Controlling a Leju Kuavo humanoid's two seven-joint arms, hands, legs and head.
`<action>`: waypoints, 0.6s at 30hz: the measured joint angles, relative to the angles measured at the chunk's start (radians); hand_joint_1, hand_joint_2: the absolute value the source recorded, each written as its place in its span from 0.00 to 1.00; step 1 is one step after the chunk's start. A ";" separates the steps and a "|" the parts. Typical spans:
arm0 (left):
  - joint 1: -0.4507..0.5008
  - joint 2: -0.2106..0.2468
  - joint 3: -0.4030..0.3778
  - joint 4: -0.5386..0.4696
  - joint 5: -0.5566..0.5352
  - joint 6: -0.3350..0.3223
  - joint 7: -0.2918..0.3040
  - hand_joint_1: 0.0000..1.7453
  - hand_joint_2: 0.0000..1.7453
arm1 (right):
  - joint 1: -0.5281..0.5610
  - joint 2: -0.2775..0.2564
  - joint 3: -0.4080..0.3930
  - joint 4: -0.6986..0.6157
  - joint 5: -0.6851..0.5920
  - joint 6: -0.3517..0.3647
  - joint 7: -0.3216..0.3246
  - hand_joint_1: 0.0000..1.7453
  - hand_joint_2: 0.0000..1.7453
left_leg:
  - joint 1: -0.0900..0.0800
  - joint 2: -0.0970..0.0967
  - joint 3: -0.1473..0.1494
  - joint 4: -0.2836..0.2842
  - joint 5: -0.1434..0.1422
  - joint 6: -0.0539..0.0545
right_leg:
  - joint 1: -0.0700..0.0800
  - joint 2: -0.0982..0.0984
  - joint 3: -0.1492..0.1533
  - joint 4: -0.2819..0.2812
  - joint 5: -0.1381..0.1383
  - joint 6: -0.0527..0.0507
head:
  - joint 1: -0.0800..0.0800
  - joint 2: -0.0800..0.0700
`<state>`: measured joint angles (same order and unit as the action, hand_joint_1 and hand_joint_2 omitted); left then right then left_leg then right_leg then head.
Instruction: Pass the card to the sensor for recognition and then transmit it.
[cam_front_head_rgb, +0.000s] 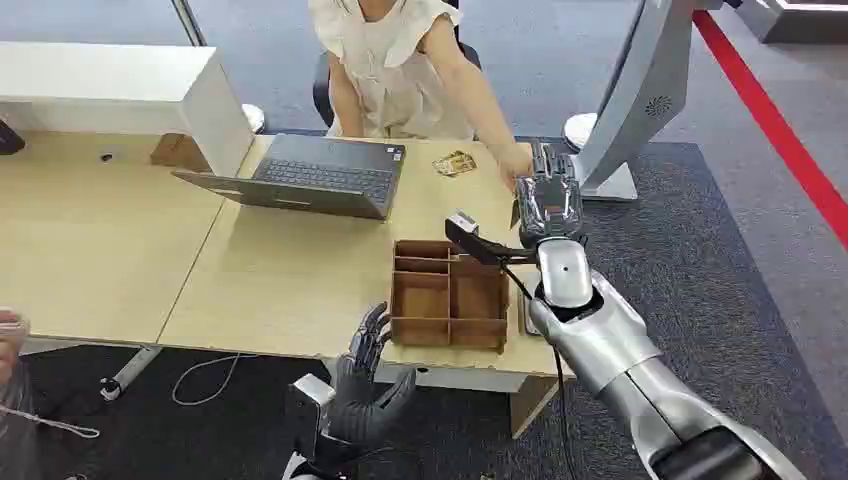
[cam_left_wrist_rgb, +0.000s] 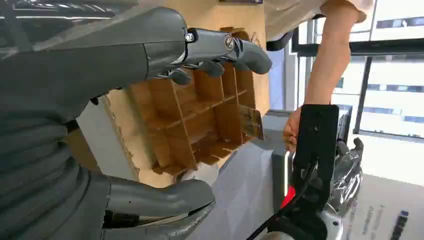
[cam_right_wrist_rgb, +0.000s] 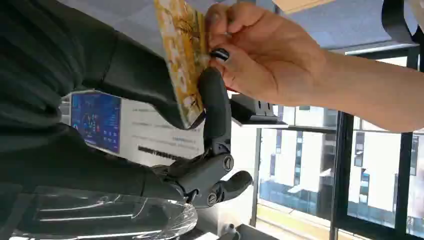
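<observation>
The card (cam_right_wrist_rgb: 184, 55), yellow with a gold pattern, stands between the thumb and a dark finger (cam_right_wrist_rgb: 215, 105) of my right hand (cam_front_head_rgb: 548, 203). A person's hand (cam_right_wrist_rgb: 262, 50) grips the same card from the other side. In the head view this meeting happens over the table's far right corner, where the person's hand (cam_front_head_rgb: 516, 163) reaches in from behind the desk. My left hand (cam_front_head_rgb: 368, 375) is held up in front of the table's front edge with its fingers apart (cam_left_wrist_rgb: 220, 50) and holds nothing.
A wooden compartment box (cam_front_head_rgb: 450, 293) sits near the table's (cam_front_head_rgb: 280, 290) front right. A laptop (cam_front_head_rgb: 310, 175) lies open at the back, with a second patterned card (cam_front_head_rgb: 455, 163) beside it. A white kiosk stand (cam_front_head_rgb: 640, 100) rises past the right corner. The seated person (cam_front_head_rgb: 390, 70) faces me.
</observation>
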<state>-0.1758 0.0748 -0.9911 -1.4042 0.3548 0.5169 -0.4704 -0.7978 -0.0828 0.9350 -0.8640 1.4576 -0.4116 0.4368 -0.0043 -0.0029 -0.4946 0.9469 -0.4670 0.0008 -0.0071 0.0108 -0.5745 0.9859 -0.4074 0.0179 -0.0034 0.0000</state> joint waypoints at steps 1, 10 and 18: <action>-0.001 0.000 -0.001 0.000 0.002 0.003 0.000 0.00 1.00 | 0.000 0.001 0.000 0.002 -0.002 -0.002 0.000 1.00 1.00 | 0.000 0.000 0.000 0.000 0.000 0.000 | 0.000 0.000 0.000 0.000 0.000 0.000 | 0.000 0.000; -0.002 0.000 -0.004 0.000 0.011 0.020 -0.005 0.00 1.00 | 0.005 0.003 -0.004 -0.004 -0.066 -0.036 -0.011 1.00 1.00 | 0.000 0.000 0.000 0.000 0.000 0.000 | 0.000 0.000 0.000 0.000 0.000 0.000 | 0.000 0.000; 0.001 0.000 -0.002 0.000 0.002 0.017 -0.013 0.00 1.00 | 0.046 -0.037 -0.026 -0.065 -0.082 -0.055 -0.005 1.00 1.00 | 0.000 0.000 0.000 0.000 0.000 0.000 | 0.000 0.000 0.000 0.000 0.000 0.000 | 0.000 0.000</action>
<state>-0.1751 0.0752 -0.9926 -1.4042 0.3567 0.5337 -0.4829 -0.7518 -0.1201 0.9087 -0.9289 1.3756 -0.4662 0.4322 -0.0044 -0.0029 -0.4943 0.9470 -0.4670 0.0009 -0.0071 0.0108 -0.5745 0.9856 -0.4074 0.0179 -0.0034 0.0000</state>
